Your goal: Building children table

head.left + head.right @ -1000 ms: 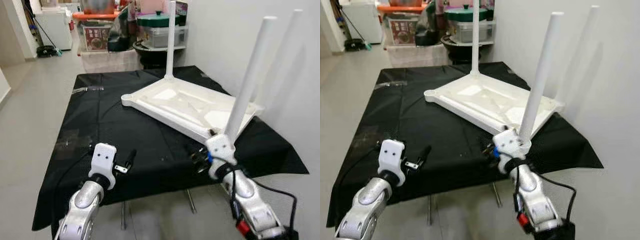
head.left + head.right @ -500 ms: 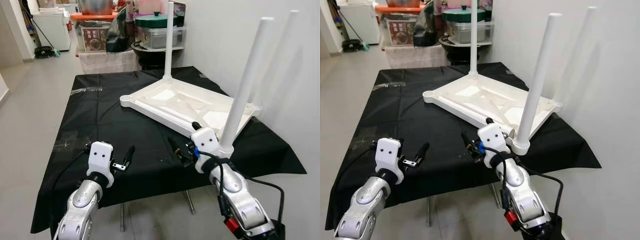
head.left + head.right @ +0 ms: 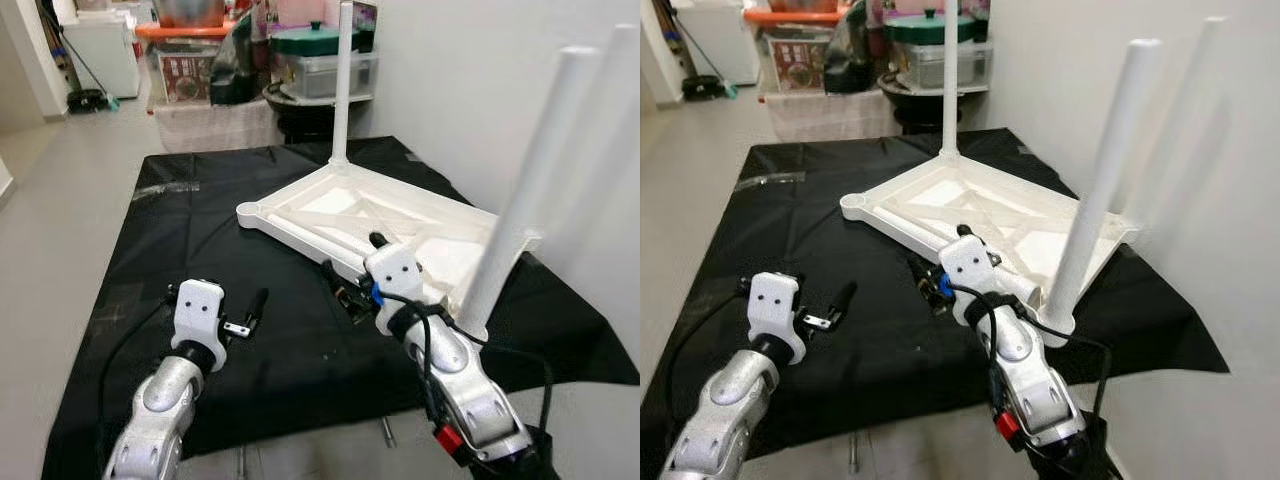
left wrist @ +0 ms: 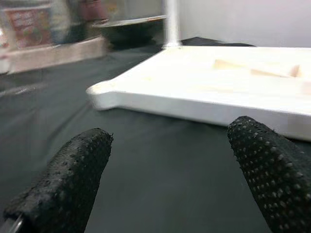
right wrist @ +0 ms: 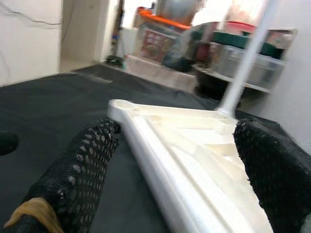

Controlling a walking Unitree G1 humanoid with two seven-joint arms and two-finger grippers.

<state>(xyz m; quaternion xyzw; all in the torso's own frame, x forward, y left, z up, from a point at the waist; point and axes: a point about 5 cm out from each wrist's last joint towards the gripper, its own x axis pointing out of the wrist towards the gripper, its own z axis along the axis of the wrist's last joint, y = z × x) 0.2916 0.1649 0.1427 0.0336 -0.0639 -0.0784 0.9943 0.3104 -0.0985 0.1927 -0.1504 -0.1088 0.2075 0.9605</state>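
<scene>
A white children's table top (image 3: 400, 215) lies upside down on a black cloth (image 3: 190, 240). One white leg (image 3: 343, 80) stands at its far corner. A second leg (image 3: 525, 190) rises at the near right corner and a third (image 3: 1188, 90) by the wall. The left corner socket (image 3: 250, 208) has no leg in it. My right gripper (image 3: 350, 272) is open at the top's near edge, which runs between its fingers (image 5: 92, 160) in the right wrist view. My left gripper (image 3: 250, 310) hovers open over the cloth, apart from the top (image 4: 209, 92).
Behind the cloth stand storage boxes (image 3: 195, 70) and a green-lidded pot (image 3: 315, 40). A white wall (image 3: 470, 80) runs close along the right side. Grey floor (image 3: 60, 200) stretches to the left, and the cloth's front edge (image 3: 300, 430) hangs near me.
The view has shifted closer. My right gripper has moved left, from beneath the near leg to the top's near edge. My left gripper has moved across the cloth.
</scene>
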